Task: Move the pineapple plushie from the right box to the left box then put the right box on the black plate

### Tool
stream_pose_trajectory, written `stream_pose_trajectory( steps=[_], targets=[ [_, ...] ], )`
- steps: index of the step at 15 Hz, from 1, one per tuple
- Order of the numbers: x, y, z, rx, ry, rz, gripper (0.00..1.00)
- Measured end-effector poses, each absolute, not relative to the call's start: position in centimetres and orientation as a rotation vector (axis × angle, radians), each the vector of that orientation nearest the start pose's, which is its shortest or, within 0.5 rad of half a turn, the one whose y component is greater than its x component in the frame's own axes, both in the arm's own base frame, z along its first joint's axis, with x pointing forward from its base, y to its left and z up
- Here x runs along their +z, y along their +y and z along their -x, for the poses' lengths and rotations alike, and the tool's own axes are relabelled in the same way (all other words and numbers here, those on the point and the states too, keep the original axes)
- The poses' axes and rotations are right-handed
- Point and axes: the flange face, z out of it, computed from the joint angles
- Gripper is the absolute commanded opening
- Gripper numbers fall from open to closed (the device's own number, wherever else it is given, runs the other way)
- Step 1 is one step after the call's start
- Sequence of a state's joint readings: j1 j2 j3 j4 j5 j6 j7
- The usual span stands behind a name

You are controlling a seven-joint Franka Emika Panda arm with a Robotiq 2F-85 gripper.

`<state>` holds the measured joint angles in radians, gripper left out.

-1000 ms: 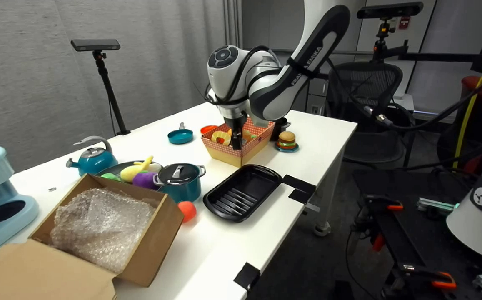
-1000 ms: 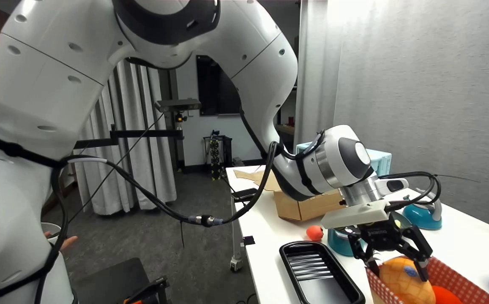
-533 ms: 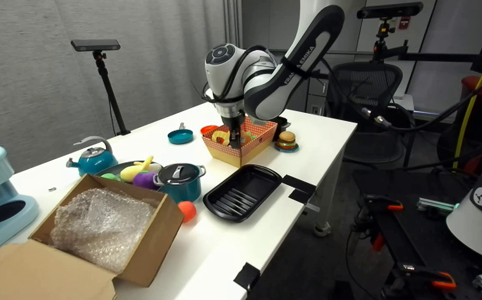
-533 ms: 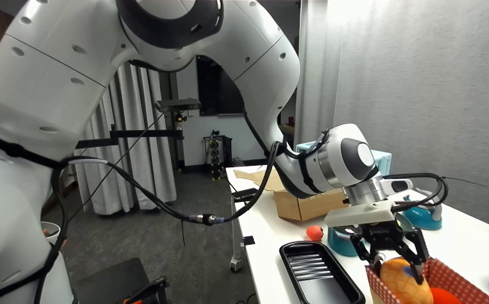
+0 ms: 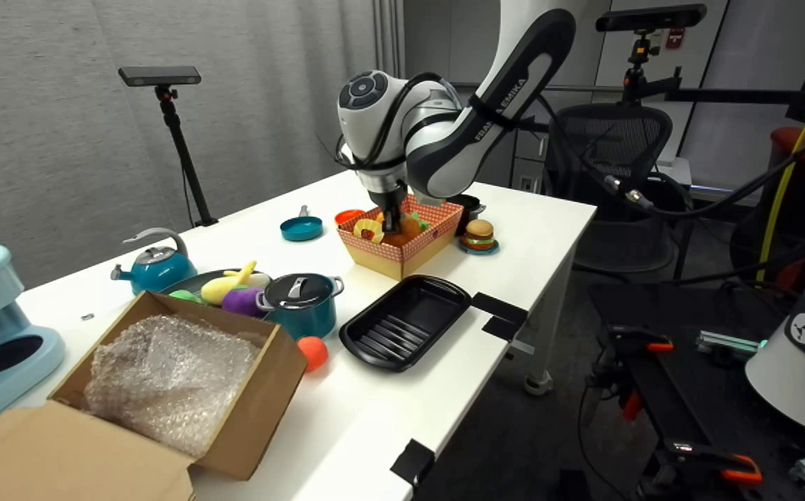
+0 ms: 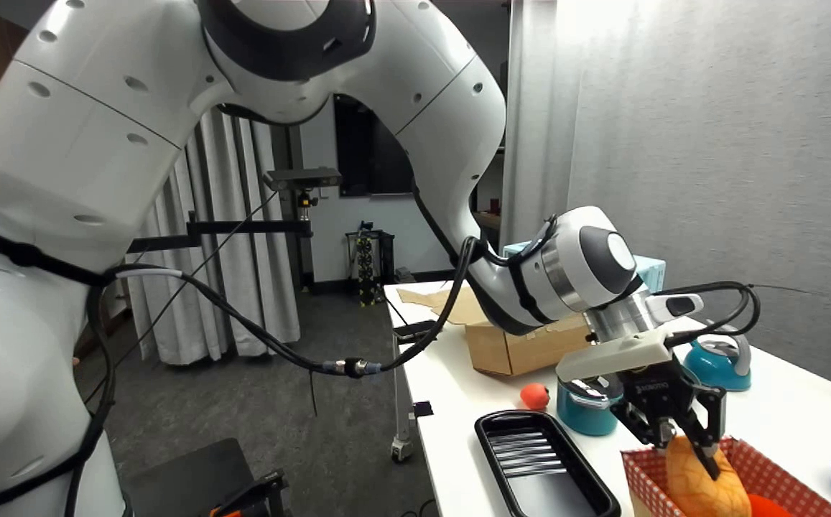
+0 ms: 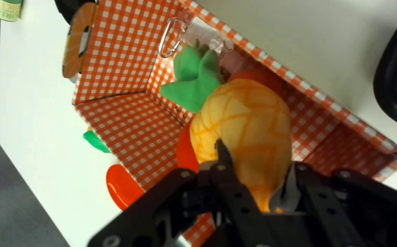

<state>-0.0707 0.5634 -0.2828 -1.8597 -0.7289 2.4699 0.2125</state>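
Note:
The pineapple plushie (image 7: 249, 120), yellow-orange with a green tuft, is inside the right box (image 7: 123, 61), a red gingham box with tan outer walls. My gripper (image 7: 255, 157) reaches down into that box, its fingers pressing the plushie's sides and squeezing it narrower at the lower end. In an exterior view the gripper (image 6: 689, 454) also has the plushie (image 6: 702, 481) between its fingertips, low in the box. The left box (image 5: 259, 396), brown cardboard lined with bubble wrap, stands at the near end of the table. Between the boxes lies the black plate (image 5: 409, 320), bare.
A teal pot (image 5: 310, 316) and a red ball (image 5: 313, 352) stand between cardboard box and plate. Beside the gingham box are a toy burger (image 5: 479, 235) and an orange dish (image 5: 348, 216). More red toy food (image 7: 186, 147) lies under the plushie.
My gripper has closed from wide open onto the plushie, which is now squeezed narrower and tilted. The wrist has shifted slightly; boxes and plate have stayed put.

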Motion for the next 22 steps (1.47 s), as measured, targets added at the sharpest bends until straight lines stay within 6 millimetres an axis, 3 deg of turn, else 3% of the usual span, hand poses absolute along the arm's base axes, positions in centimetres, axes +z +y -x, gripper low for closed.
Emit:
stream_pose_trajectory(
  steps=[5,13,16,22],
  targets=[
    [24.9,-18.2,-62.2,0.006,0.037,-2.492,0.06],
    [27.4,-9.0,-64.3,0.108,0.145,-2.520,0.06],
    [28.0,-6.4,-64.8,0.143,0.177,-2.526,0.06],
    [26.9,-2.7,-64.5,0.137,0.265,-2.555,0.06]
  ],
)
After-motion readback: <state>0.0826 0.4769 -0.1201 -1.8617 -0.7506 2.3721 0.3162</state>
